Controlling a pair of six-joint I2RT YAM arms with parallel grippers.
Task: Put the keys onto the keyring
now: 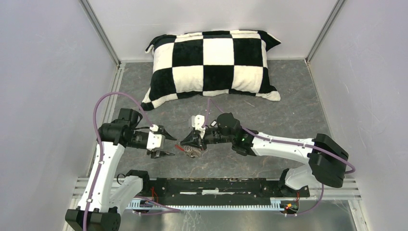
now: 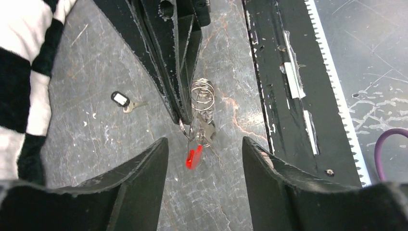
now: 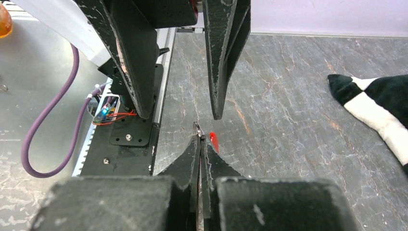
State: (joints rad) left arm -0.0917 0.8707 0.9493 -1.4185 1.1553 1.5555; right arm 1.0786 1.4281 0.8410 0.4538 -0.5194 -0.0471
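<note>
Right gripper pinches the keyring above the surface while the left gripper faces it with its jaws spread.

The right gripper point(image 3: 199, 139) has its fingers pressed together on the thin wire of the keyring point(image 2: 202, 94). The ring's silvery coil hangs just beside the fingertips and its red sleeve point(image 2: 194, 157) dangles below them, over the grey marbled surface point(image 1: 288, 110). The left gripper point(image 2: 203, 140) sits close in front, tips apart on either side of the ring and holding nothing. One key point(image 2: 124, 101), with a black head and a pale label, lies flat on the surface beside the right gripper's fingers, apart from the ring and towards the checkered pillow point(image 1: 216, 62). A small silvery piece hangs on the ring near the pinch; I cannot tell whether it is the second key.
</note>
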